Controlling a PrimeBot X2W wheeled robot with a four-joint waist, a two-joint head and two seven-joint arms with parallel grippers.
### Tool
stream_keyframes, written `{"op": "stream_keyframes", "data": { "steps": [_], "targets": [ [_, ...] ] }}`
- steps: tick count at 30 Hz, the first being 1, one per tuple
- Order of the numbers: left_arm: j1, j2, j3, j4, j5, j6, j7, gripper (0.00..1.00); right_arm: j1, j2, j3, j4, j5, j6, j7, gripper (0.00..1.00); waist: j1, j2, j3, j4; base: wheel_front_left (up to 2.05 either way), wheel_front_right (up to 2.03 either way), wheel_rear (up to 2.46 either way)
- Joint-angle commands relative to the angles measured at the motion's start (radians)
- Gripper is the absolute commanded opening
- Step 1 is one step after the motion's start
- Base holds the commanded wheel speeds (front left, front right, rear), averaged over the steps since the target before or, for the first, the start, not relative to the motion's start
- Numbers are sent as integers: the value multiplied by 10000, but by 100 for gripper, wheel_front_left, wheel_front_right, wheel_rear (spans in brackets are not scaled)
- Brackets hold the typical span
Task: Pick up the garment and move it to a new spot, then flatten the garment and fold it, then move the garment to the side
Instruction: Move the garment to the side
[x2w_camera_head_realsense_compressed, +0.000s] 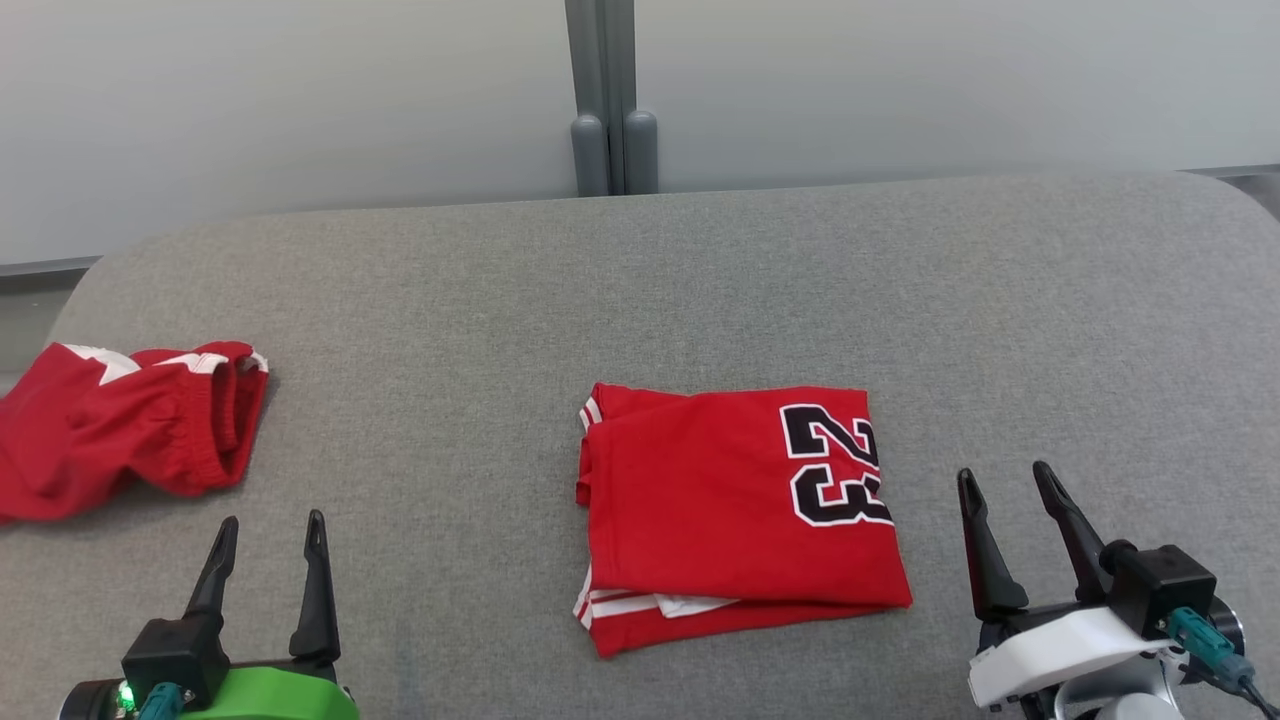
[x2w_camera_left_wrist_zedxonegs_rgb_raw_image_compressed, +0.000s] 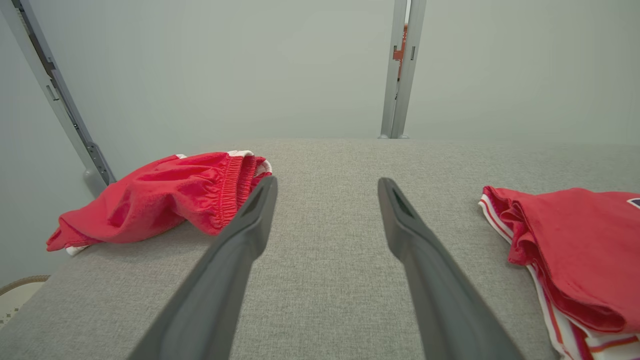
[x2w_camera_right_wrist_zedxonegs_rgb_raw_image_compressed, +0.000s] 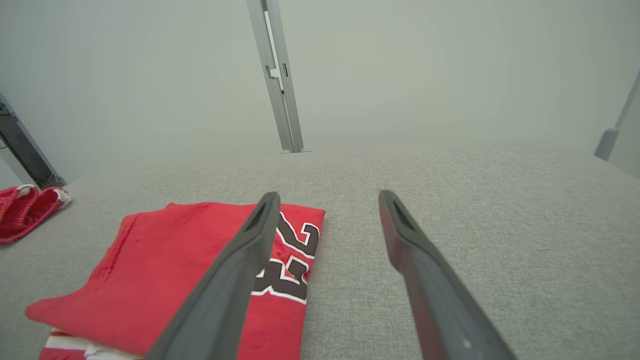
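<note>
A red garment (x2w_camera_head_realsense_compressed: 735, 515) with a black and white "23" lies folded into a rough square on the grey surface, in the middle front. It also appears at the right edge of the left wrist view as a folded garment (x2w_camera_left_wrist_zedxonegs_rgb_raw_image_compressed: 575, 250) and low left in the right wrist view as the garment (x2w_camera_right_wrist_zedxonegs_rgb_raw_image_compressed: 165, 270). My left gripper (x2w_camera_head_realsense_compressed: 272, 535) stands open at the lower left, well left of it, empty. My right gripper (x2w_camera_head_realsense_compressed: 1005, 482) stands open just right of the garment, touching nothing. Its own fingers (x2w_camera_right_wrist_zedxonegs_rgb_raw_image_compressed: 235, 280) spread wide beyond the cloth's right edge.
A second red piece with an elastic waistband, shorts (x2w_camera_head_realsense_compressed: 120, 430), lies crumpled at the left edge of the grey padded surface (x2w_camera_head_realsense_compressed: 640, 290); these shorts (x2w_camera_left_wrist_zedxonegs_rgb_raw_image_compressed: 160, 200) sit just left of my left fingers. Pale wall panels and a grey post (x2w_camera_head_realsense_compressed: 610, 100) stand behind.
</note>
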Motion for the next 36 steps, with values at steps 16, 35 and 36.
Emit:
{"op": "stream_keyframes", "data": {
  "steps": [16, 35, 36],
  "targets": [
    [-415, -57, -209, -98, 26, -27, -2, 100, -2605, 55, 528, 1838, -166, -12, 772, 100, 0, 0, 693, 334, 0, 0, 0],
    [-1084, -105, -511, 2, -118, -26, -2, 100, -3513, 440, 710, 5512, 169, -12, 777, 100, 0, 0, 1666, 642, 0, 0, 0],
    [-1091, -108, -514, 5, -123, -28, -2, 100, -3519, 450, 766, 5655, 170, -12, 768, 100, 0, 0, 1681, 638, 0, 0, 0]
  ]
}}
